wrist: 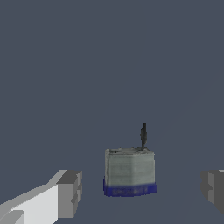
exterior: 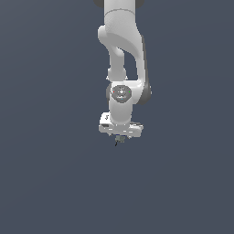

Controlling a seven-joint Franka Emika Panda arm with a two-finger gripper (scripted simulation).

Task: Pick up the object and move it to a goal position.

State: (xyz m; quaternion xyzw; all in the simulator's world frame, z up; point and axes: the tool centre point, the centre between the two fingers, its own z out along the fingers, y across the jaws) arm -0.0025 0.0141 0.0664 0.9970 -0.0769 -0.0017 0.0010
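The object [wrist: 129, 170] is a small grey block with a blue edge and a thin dark stub. In the wrist view it lies between my two fingers, with a gap on each side. My gripper [wrist: 142, 191] is open around it; one finger [wrist: 70, 192] and the other finger [wrist: 213, 187] do not touch it. In the exterior view the gripper [exterior: 121, 136] points straight down at the middle of the picture, and the object [exterior: 119, 140] shows as a tiny dark speck just under it, mostly hidden by the hand.
The white arm [exterior: 121, 55] comes down from the top of the exterior view. All around is a plain dark grey-blue surface with no other objects or edges in sight.
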